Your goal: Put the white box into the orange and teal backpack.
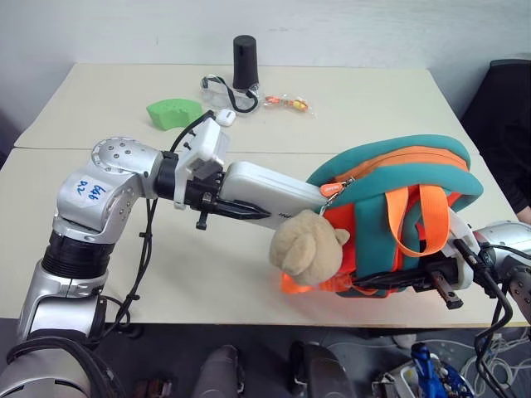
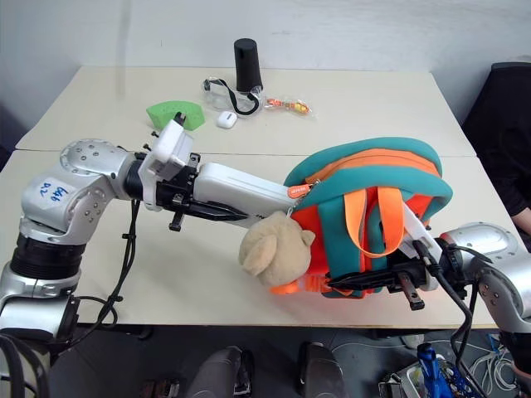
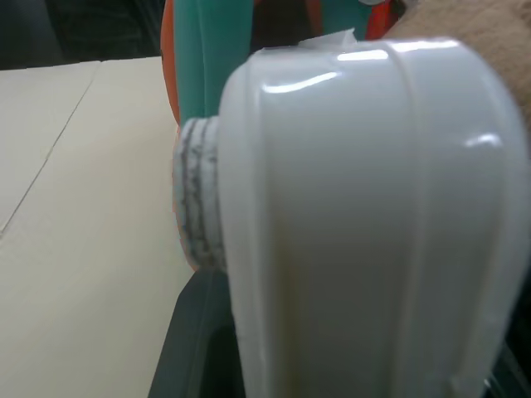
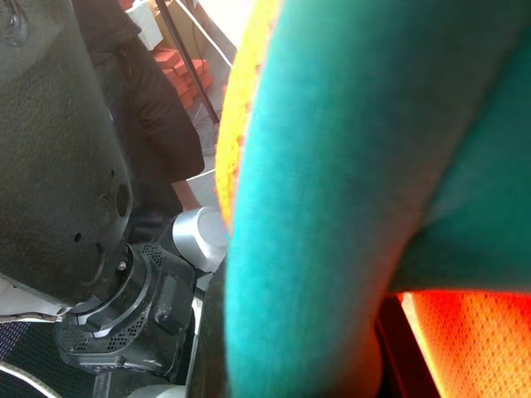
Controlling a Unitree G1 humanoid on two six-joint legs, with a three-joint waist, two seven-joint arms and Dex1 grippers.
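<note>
Left eye view is showing the left gripper (image 1: 236, 211) clamping the near end of the white box (image 1: 270, 192), its black fingers gripping the broad sides of the case while the box is reaching out from the claw toward the robot's right. The far end of the box is touching the opening of the orange and teal backpack (image 1: 398, 166), right by the orange zipper tab, just above the tan plush bear head (image 1: 305, 246) hanging at the pack's front. The backpack is lying on the front part of the table (image 1: 207, 274), toward the robot's right, its orange straps draping over the teal trim. The right gripper (image 1: 440, 286) is sitting at the pack's lower edge with its fingers pinching together on the backpack fabric. Farther back on the table, well apart from all this, a green sponge (image 1: 174, 111), a black cylinder (image 1: 245, 60) and a small white pebble-like object (image 1: 226, 118) are resting.
</note>
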